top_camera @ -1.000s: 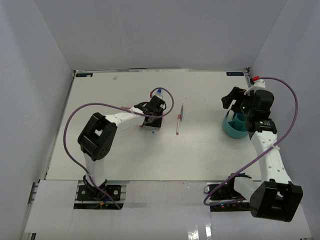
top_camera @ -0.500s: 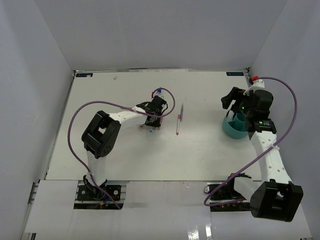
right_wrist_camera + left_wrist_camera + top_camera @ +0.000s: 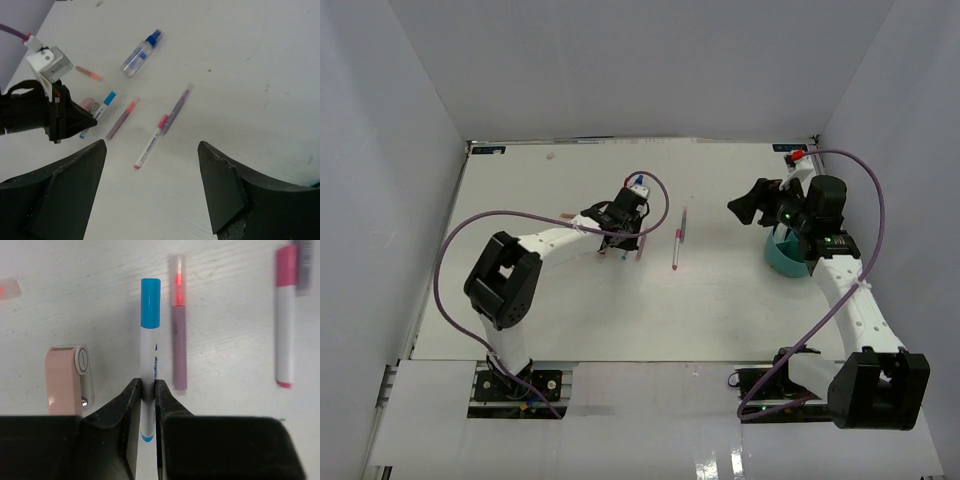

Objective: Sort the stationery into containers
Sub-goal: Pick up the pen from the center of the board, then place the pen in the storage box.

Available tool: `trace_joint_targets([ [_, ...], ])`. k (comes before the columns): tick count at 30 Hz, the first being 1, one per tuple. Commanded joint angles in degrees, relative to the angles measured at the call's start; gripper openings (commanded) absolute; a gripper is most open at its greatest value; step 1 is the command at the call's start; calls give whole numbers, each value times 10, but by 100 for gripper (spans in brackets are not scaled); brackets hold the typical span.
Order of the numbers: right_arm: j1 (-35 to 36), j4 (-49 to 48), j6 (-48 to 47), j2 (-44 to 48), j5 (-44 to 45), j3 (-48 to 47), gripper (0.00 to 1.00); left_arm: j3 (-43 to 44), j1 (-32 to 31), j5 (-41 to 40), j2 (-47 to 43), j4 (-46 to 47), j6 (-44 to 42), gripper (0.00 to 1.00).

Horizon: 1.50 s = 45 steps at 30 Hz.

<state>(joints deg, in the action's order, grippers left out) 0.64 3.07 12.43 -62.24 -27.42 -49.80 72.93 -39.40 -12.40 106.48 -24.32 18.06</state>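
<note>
While jaws pinch one blue-capped pen [image 3: 150, 340], three pens [image 3: 179, 345] lie beside.

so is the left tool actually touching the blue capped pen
Touching. The left wrist view shows the left tool clamped on both sides of the blue-capped pen, with no gap.

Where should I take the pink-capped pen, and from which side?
Take the pink-capped pen by its white barrel, mid-length, from straight above with the jaws across it. It lies flat, with bare table on both sides there; its cap end sits close against the clear purple pen.
</note>
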Motion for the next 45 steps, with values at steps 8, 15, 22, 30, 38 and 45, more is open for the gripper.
trace_joint_targets([
  [8, 140, -64, 85, -69, -84, -39, 80, -118, -54, 154, -233, 173, -124, 22],
  [15, 195, -116, 138, -114, -84, -50, 78, -141, -74, 185, -275, 211, -150, 23],
  [22, 224, -143, 163, -143, -84, -58, 73, -155, -85, 196, -292, 237, -153, 25],
  [30, 233, -153, 170, -158, -102, -59, 55, -160, -86, 187, -293, 259, -153, 26],
  [38, 233, -142, 158, -147, -100, -53, 16, -155, -85, 174, -274, 264, -139, 32],
  [45, 220, -54, 89, -115, 21, -60, 8, -152, -85, 157, -263, 246, -117, 79],
])
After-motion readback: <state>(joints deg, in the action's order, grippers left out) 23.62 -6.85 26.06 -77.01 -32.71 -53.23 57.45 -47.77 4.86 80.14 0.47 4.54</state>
